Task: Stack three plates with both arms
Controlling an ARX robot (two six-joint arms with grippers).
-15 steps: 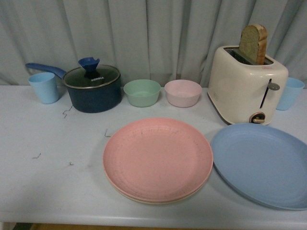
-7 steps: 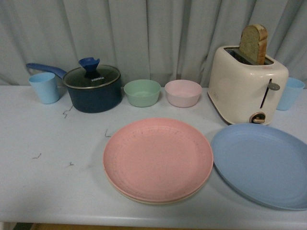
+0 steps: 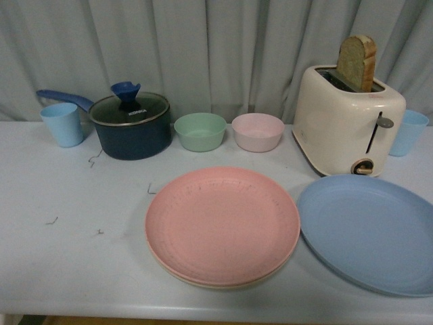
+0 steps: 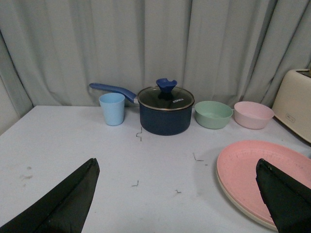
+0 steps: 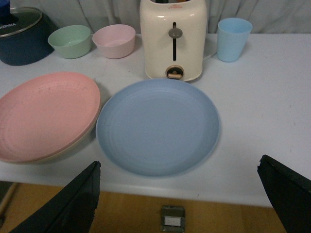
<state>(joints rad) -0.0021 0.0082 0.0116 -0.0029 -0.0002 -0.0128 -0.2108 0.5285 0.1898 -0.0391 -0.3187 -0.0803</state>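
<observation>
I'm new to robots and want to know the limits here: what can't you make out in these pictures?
Beige plate: under the pink plate, only a rim sliver shows in all views.
Light blue plate: its right side is cut by the front view's edge.
Pot: lid hides its contents.
Arms: absent from the front view; wrist views show only dark fingers.

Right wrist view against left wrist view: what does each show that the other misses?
Only the right wrist view shows the light blue plate, lying flat beside the stack, and the blue cup next to the toaster. Only the left wrist view shows the other blue cup, by the handle of the saucepan. Both show the pink plate on the beige plate, the mint bowl, the pink bowl, the saucepan (cropped in the right wrist view) and the toaster (only an edge in the left wrist view).
</observation>
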